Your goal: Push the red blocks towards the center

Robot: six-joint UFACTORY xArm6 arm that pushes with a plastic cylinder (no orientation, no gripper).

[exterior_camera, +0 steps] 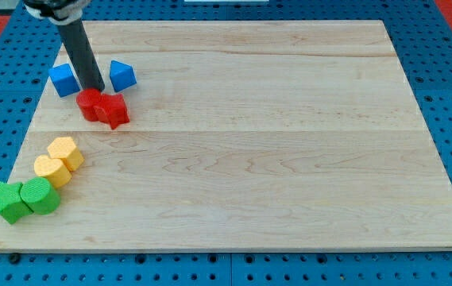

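Two red blocks lie touching in the view's upper left: a round one [90,104] and a star-like one [114,110] to its right. My tip [94,87] stands just above the round red block, at its upper edge, between a blue cube [64,79] on the left and a blue wedge-like block [121,75] on the right. The dark rod rises from the tip toward the view's top left.
A yellow hexagonal block, a yellow heart-shaped block and two green blocks [40,195] [7,201] lie in a diagonal row at the view's lower left. The wooden board [273,143] sits on a blue perforated table.
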